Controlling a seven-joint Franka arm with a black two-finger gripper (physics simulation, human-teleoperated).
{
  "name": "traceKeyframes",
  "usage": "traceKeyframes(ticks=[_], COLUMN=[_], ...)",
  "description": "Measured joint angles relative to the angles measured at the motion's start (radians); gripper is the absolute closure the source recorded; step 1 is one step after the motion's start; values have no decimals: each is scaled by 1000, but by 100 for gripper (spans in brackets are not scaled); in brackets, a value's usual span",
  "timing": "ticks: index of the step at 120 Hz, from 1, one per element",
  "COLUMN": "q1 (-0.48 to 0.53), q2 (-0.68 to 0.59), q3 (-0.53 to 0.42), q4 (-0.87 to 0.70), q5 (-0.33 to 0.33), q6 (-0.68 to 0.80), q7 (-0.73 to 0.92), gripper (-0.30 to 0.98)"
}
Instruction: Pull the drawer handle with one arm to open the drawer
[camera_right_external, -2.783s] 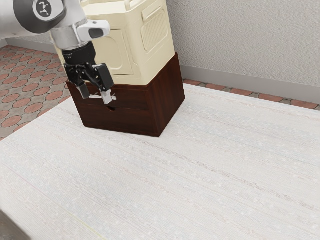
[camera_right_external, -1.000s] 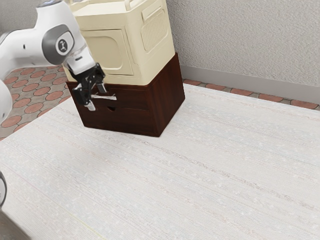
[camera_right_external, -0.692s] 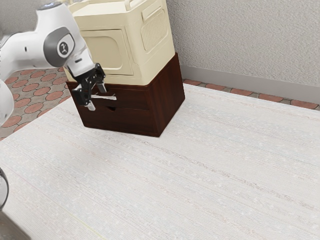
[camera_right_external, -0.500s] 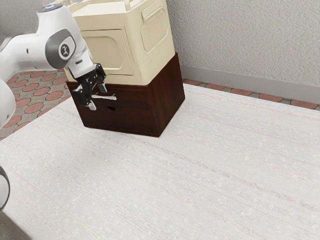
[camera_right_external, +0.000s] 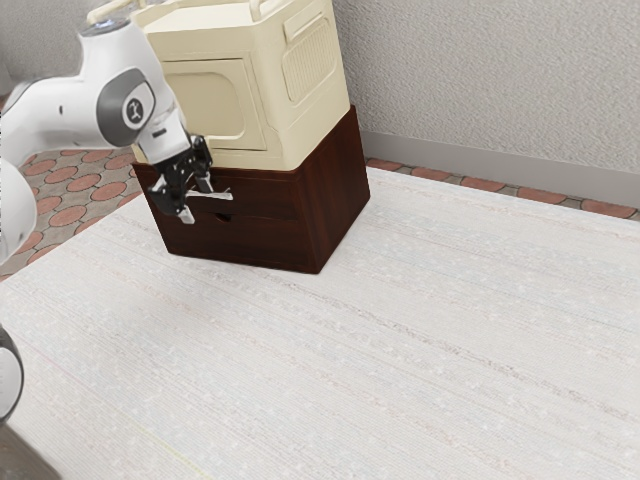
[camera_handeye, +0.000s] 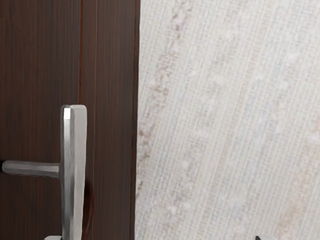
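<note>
My gripper (camera_right_external: 197, 202) stands open at the front of the dark brown cabinet (camera_right_external: 340, 190), one finger higher than the other. The silver handle (camera_right_external: 219, 196) sticks out from the upper drawer front (camera_right_external: 262, 202), and its near end is beside the upper finger. That drawer front looks flush with the cabinet. In the wrist view, the tips of my gripper (camera_handeye: 159, 238) are far apart. There the handle bar (camera_handeye: 74, 160) runs close to one fingertip, with a post joining it to the brown front; contact cannot be told.
A cream box (camera_right_external: 210, 105) with a framed front panel rests on top of the cabinet. The pale table (camera_right_external: 330, 360) extends in front of and beside the cabinet. Behind are a textured wall (camera_right_external: 480, 80) and a floor of reddish paving (camera_right_external: 70, 190).
Since the earliest frame, the arm has swung lower and my hand has tilted at the handle. Lately it has shifted slightly toward the exterior view's right. Cabinet and drawer look unmoved.
</note>
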Motion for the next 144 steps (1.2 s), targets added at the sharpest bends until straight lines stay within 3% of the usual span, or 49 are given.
traceKeyframes(ticks=[34,57,144], q1=[1,17,102], q2=[1,-83,-304], q3=[1,4,-47], q4=[-27,-143,-449], q5=[-8,-33,-96], q6=[2,9,65], q7=[9,8,-54], gripper=[19,27,27])
